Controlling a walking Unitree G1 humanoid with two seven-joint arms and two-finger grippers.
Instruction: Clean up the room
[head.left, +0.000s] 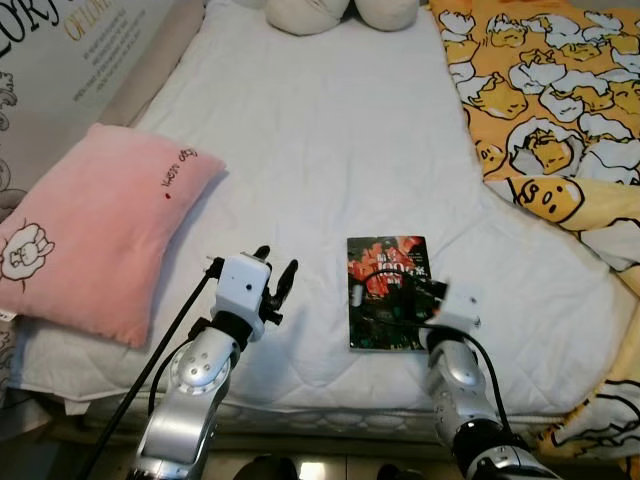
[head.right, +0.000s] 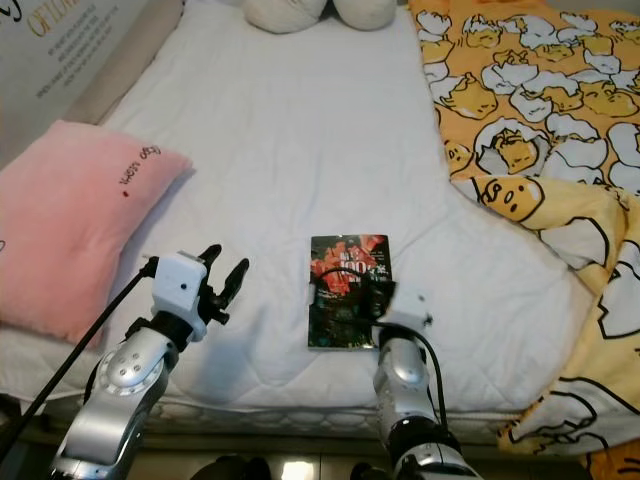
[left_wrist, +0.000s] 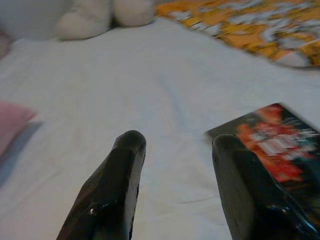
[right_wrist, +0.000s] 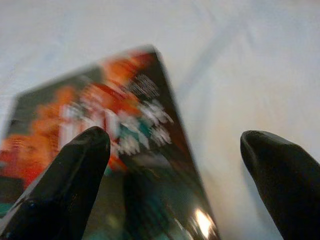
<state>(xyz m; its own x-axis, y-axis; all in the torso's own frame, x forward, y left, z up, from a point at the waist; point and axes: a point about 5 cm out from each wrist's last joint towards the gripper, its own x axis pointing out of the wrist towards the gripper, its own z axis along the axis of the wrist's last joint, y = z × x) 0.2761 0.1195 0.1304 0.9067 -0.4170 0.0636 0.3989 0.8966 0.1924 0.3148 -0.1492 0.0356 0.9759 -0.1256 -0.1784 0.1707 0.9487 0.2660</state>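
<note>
- Broadly, the white quilted bed (head.left: 320, 150) carries everything; beside its head on the robot's left stands a pale printed panel (head.left: 70, 50) with gold capital lettering cut off by the frame edge, too partial to read.
- Over the bed's right side lies an orange blanket printed with yellow egg-yolk cartoon figures in white shells (head.left: 550, 110), its edge spilling down past the mattress; it lies apart from the book.
- On the bed's left edge rests a soft pink pillow (head.left: 100, 225) with a small line of dark embroidered script and a red heart near one corner, too small to read, and a white cartoon bunny at its lower end.
- At the head of the bed sit two cream plush cushions (head.left: 340, 12), well apart from the rest.
- Near the foot of the bed, about the middle, lies the task's thing: a dark paperback book with an orange-red cover picture and white title lettering (head.left: 385, 290), flat and cover up; the lettering is blurred and cannot be read.
- Just over the book's near end hangs the right gripper (right_wrist: 175, 145), its two black fingers spread wide, one above the cover and one above the sheet beside it, holding nothing.
- Beside the book, between it and the pillow, the left gripper (head.left: 275, 270) hovers over bare sheet, fingers parted and holding nothing.
</note>
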